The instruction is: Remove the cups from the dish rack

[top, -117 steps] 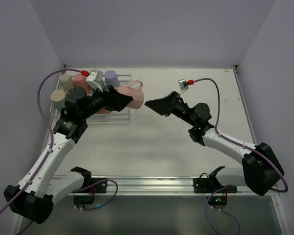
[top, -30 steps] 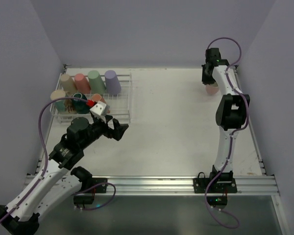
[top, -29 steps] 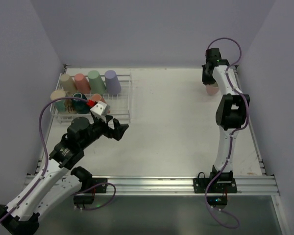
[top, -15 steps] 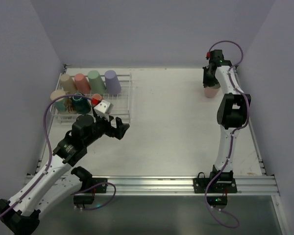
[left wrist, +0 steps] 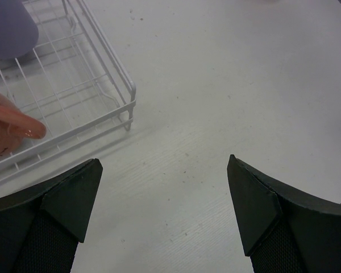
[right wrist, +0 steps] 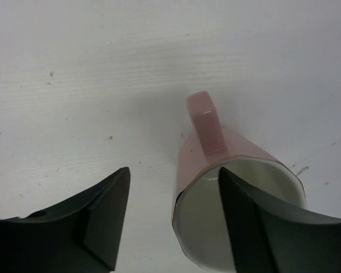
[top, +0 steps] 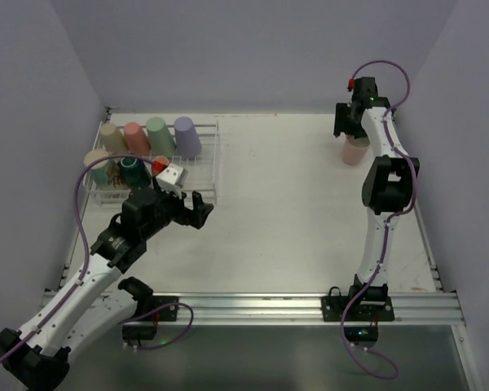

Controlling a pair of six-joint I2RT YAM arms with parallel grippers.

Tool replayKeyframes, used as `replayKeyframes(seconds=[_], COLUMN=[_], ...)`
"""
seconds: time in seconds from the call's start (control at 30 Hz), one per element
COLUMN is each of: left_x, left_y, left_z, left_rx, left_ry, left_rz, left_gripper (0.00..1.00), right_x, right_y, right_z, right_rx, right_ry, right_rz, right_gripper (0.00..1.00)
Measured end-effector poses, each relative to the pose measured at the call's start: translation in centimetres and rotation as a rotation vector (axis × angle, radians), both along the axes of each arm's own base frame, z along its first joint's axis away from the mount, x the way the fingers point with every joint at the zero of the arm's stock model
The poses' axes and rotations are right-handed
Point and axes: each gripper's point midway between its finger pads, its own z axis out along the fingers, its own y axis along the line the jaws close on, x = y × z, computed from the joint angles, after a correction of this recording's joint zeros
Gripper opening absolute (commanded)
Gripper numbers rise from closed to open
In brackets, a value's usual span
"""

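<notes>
Fingers [left wrist: 68,199] wide apart on left gripper [left wrist: 162,205], nothing held, over bare table [left wrist: 227,85] just beside near corner of dish rack [left wrist: 105,94]. Right gripper [right wrist: 170,227] parted wide too, gripping nothing, just above pink mug [right wrist: 216,153] standing upright on table at far right, handle visible. Other cups [top: 159,134] inside dish rack, far left.

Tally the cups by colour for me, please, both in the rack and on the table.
Salmon cups: 2
Pink mug: 1
Beige cup: 1
Cream cup: 1
Mint green cup: 1
Dark green cup: 1
Lilac cup: 1
Total: 8
</notes>
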Motion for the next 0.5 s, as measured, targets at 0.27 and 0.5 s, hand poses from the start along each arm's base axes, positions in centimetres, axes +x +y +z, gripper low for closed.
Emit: replayKeyframes(seconds=[0.27, 0.5], left_x=[0.7, 3.1], left_y=[0.8, 2.1], left_z=[0.0, 4.1], left_rx=[0.004, -0.018], left_ry=[0.004, -0.042], left_rz=[0.057, 0.206], left_gripper=[1.0, 1.0], right_x=[0.1, -2.9], right_y=[0.2, 2.6], right_z=[3.5, 19.3], right_rx=[0.017, 0.124], right_ry=[-0.098, -0.491], right_rz=[-0.013, 0.025], right_gripper=[0.99, 0.99])
